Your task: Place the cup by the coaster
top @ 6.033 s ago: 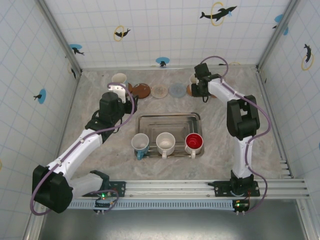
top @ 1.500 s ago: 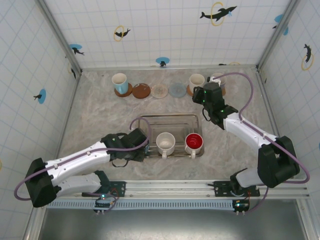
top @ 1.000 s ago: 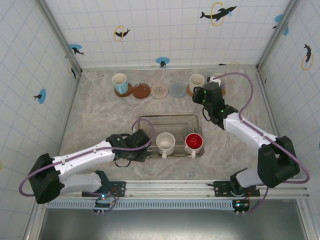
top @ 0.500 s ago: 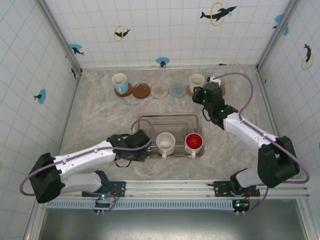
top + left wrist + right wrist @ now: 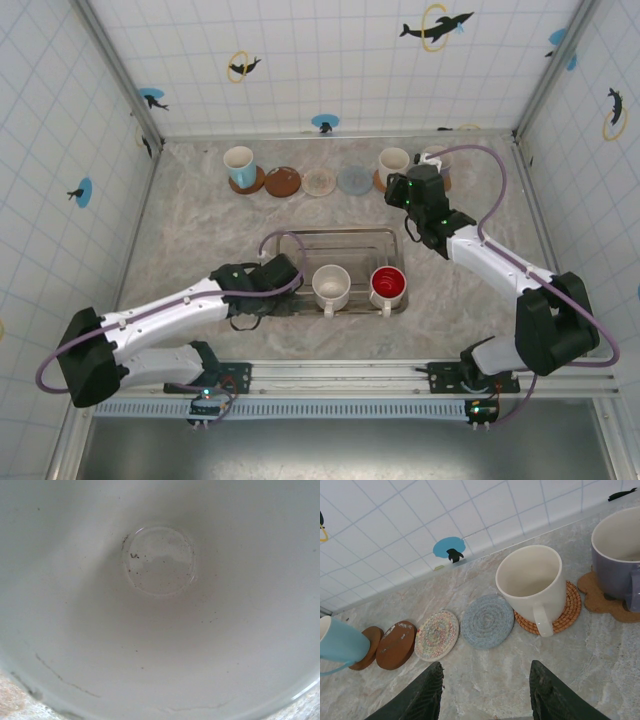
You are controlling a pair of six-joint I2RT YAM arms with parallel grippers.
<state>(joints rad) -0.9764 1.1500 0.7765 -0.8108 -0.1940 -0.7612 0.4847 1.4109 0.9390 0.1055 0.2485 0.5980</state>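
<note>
**Top external view.** The left gripper (image 5: 266, 281) sits over the left end of the clear tray (image 5: 340, 238) and covers the cup beneath it. Whether its jaws are spread or pressed on the cup cannot be told. A white cup (image 5: 331, 287) and a red cup (image 5: 388, 286) stand in the same tray to the right. The right gripper (image 5: 408, 188) hangs near the back row of coasters. Its arm partly hides the purple mug (image 5: 440, 158).

**Left wrist view.** The white interior of the cup (image 5: 160, 605) is seen at close range. Its rim is cut off at the frame edges.

**Right wrist view.** The right gripper (image 5: 486, 667) has its fingers spread, holding nothing. Bare are the brown coaster (image 5: 396, 644), patterned coaster (image 5: 436, 635) and blue-grey coaster (image 5: 487, 621). The cream mug (image 5: 535, 587) stands on a woven coaster (image 5: 571, 607). The blue cup (image 5: 340, 642) is cropped at the left edge.
</note>
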